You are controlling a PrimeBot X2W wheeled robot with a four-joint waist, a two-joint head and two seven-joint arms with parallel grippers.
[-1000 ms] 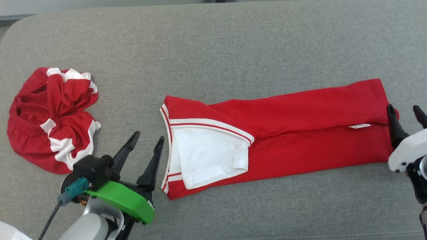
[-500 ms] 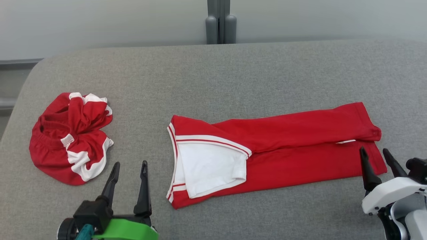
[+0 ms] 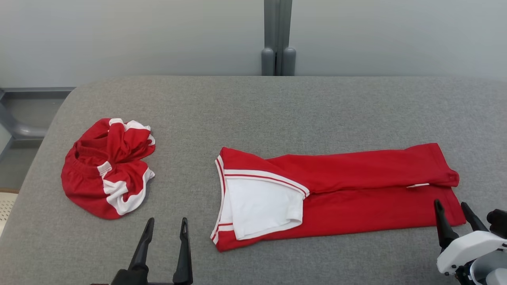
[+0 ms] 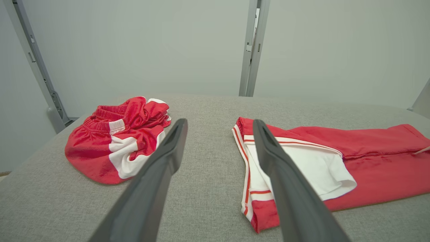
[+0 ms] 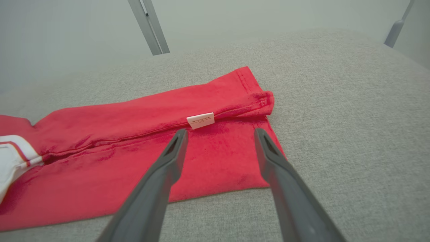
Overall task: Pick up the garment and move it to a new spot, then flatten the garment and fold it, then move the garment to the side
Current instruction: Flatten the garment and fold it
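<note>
Far left: crumpled red-white bundle (image 3: 107,168) lay on grey cushion (image 3: 277,111), well apart from rest.

Left gripper (image 3: 167,220) hovered between bundle and folded garment (image 3: 356,186), jaws wide apart, holding nothing.

Folded garment lay as long red band, centre to right. White sleeve (image 3: 263,206) was turned over at its left end, small label (image 3: 418,185) near its right end.

Right gripper (image 3: 450,204) stood over garment's near right corner, jaws spread, empty.

Judgement: cloth light, soft, limp; likely to sag and unfold if lifted at one point. Better to pinch all layers at both short ends together.
</note>
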